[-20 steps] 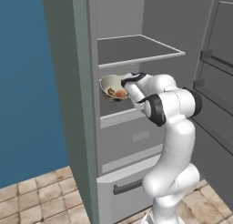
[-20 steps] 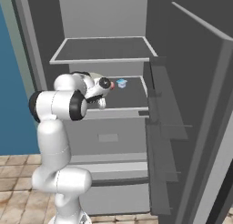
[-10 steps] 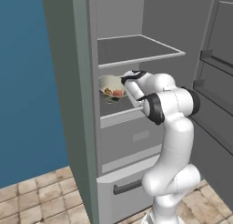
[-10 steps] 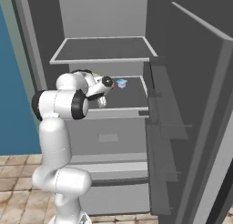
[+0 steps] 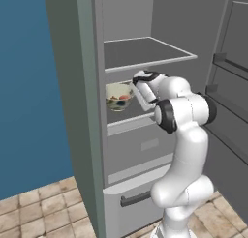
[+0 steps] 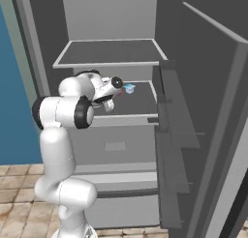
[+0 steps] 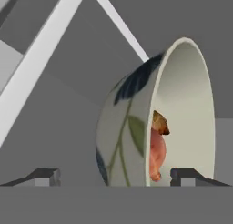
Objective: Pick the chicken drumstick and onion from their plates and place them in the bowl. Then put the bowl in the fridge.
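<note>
My claw (image 7: 115,176) stands open, its two dark fingertips (image 7: 43,176) spread well apart, one on each side of the bowl's rim and neither pressing it. In the hand view the deep cream-beige bowl with blue-green leaf markings on its outer wall (image 7: 136,127) lies right between them, seen from the side because the hand is rolled. Inside it I can make out a pinkish-orange lump, the chicken drumstick (image 7: 157,155), with a smaller orange-brown piece just above it that I take for the onion (image 7: 160,123); the two touch.

From the left base view the bowl (image 5: 117,96) rests on the middle shelf (image 5: 127,113) of the tall grey fridge (image 5: 77,111), close to that shelf's front left corner, with reddish contents showing over its rim. The claw (image 5: 138,85) sits at the bowl's right side, near the shelf's front edge.

From the right base view the white arm hides the bowl. A small pale blue object (image 6: 129,88) sits further back on the same shelf. The fridge door (image 6: 203,121) stands open.
</note>
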